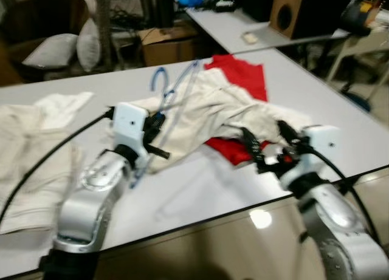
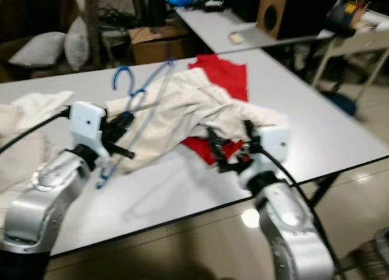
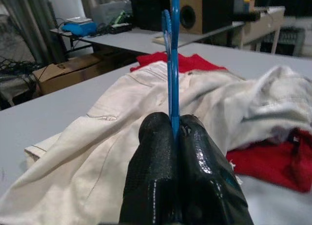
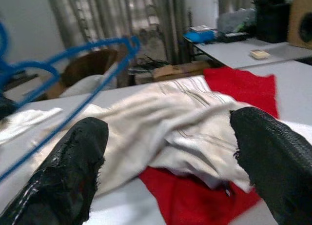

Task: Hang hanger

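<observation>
A thin blue wire hanger (image 1: pixel 171 101) stands tilted over the cream garment (image 1: pixel 209 110) on the white table (image 1: pixel 200 189), its hook (image 1: pixel 159 78) toward the far side. My left gripper (image 1: pixel 157 136) is shut on the hanger's shoulder, near the hook; the left wrist view shows both fingers (image 3: pixel 161 171) pressed on the blue wire (image 3: pixel 171 64). My right gripper (image 1: pixel 267 143) hovers open at the near edge of the cloth pile, above a red cloth (image 1: pixel 234 149). In the right wrist view the blue hanger (image 4: pixel 73 78) crosses beside its spread fingers (image 4: pixel 73 161).
More cream cloth (image 1: pixel 30 146) lies on the table's left side. A second table (image 1: pixel 243 31) with a wooden speaker (image 1: pixel 292 10) stands behind. A cardboard box (image 1: pixel 167 43) and a chair with cushions (image 1: pixel 58 43) sit beyond the far edge. The table's near edge (image 1: pixel 200 222) is close.
</observation>
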